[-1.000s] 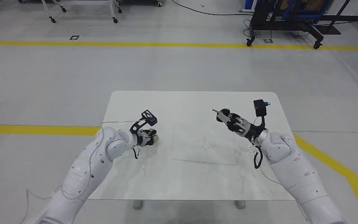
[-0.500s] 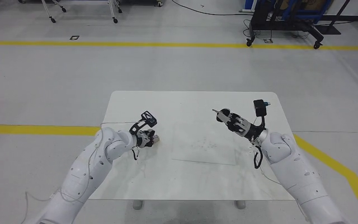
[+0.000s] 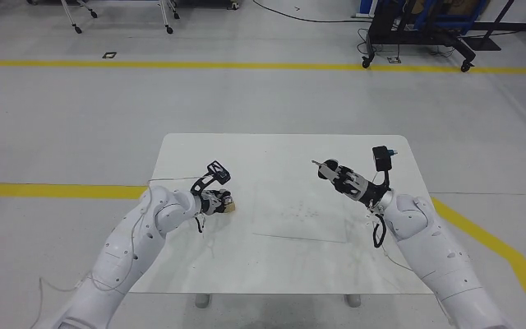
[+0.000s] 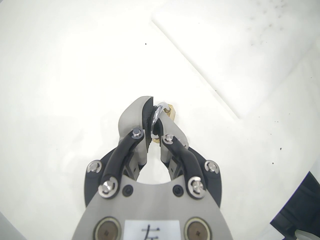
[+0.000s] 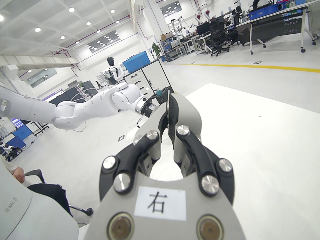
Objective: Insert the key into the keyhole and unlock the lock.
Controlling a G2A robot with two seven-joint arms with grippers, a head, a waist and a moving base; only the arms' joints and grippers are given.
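Note:
A small brass padlock with a silver shackle sits in my left gripper, which is shut on the shackle just above the white table. In the top view this gripper is at the table's left side, with the padlock poking out toward the middle. My right gripper is raised over the right half, shut on a thin key that points to the far left. In the right wrist view the key shows edge-on between the closed fingers.
A thin white sheet lies flat in the table's middle, its edge running close past the padlock. The left arm stretches across beyond the right gripper. The table's far half is bare.
The left gripper has stayed in place, but the padlock has shifted a little toward the table's middle and near side. The right arm and key have not moved.

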